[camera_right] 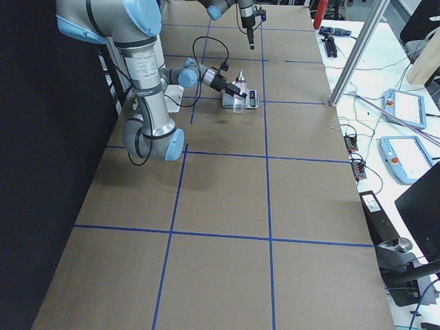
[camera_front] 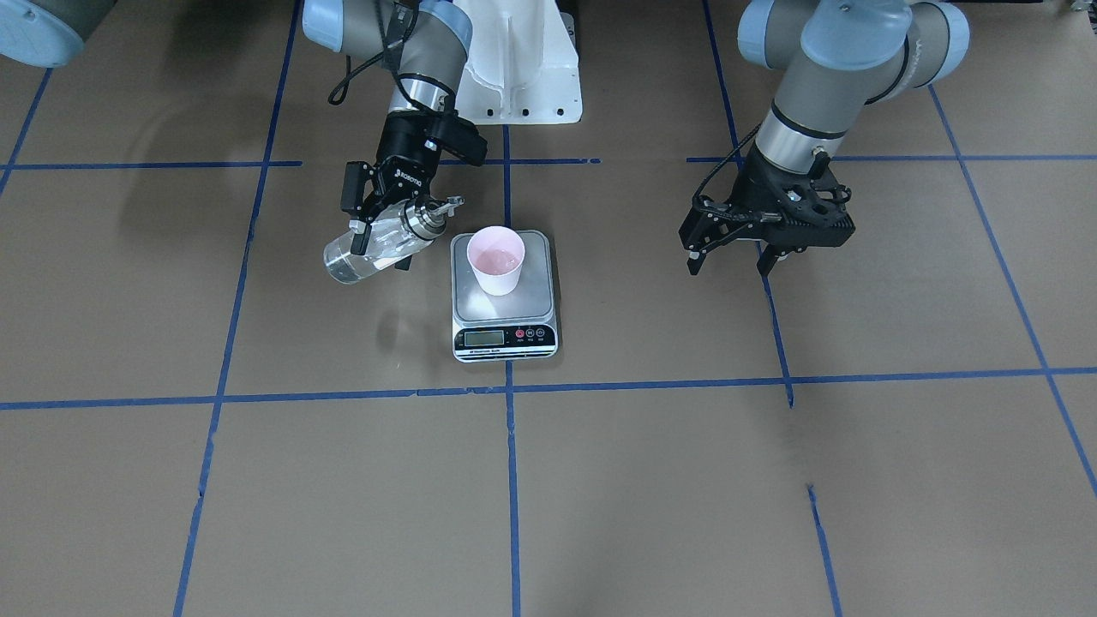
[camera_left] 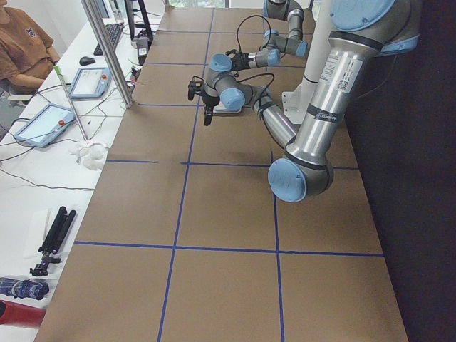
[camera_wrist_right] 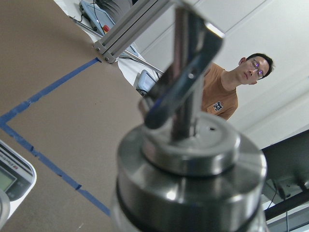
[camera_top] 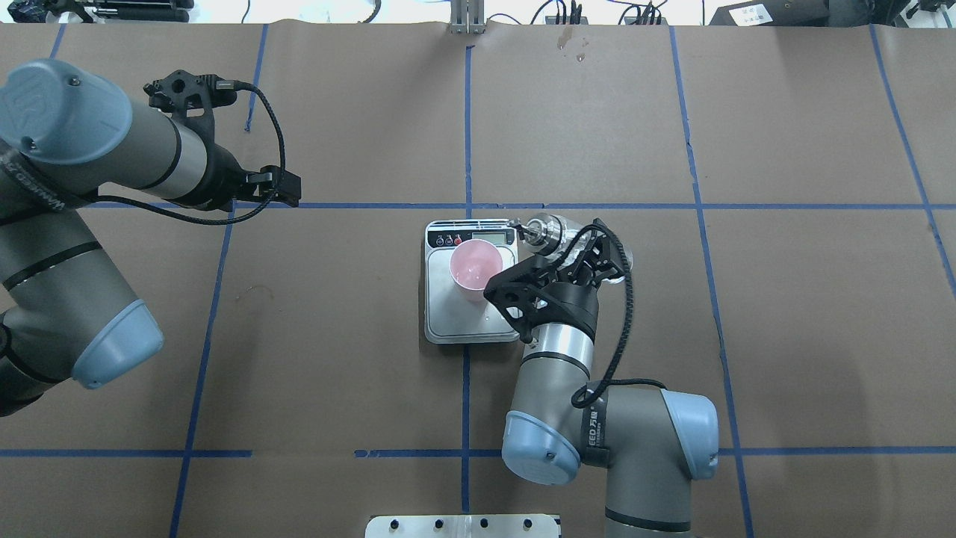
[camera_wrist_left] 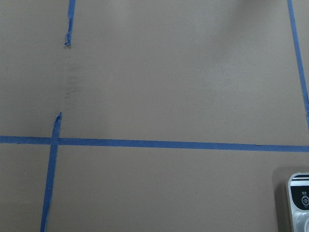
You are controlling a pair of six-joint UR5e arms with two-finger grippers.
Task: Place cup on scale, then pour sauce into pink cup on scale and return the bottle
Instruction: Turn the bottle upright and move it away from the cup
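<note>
A broad bench covered in brown paper [camera_front: 686,497] filled the view, marked into big squares by blue tape lines [camera_front: 651,383]. Along one side ran a white side table [camera_left: 35,192] strewn with cables. A flat blue-grey tablet-like pendant [camera_left: 43,122] lay on it, and a silver aluminium post [camera_left: 107,50] rose at its edge. A person in an orange-brown shirt [camera_left: 25,46] sat there. Opposite hung a black backdrop [camera_left: 420,214]. The light was bright and even.

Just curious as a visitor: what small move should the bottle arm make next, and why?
Probably move the bottle away from the cup and turn it upright, to put it back. The right gripper holds it tilted, and the spout sits beside the cup, which already stands on the scale.
</note>
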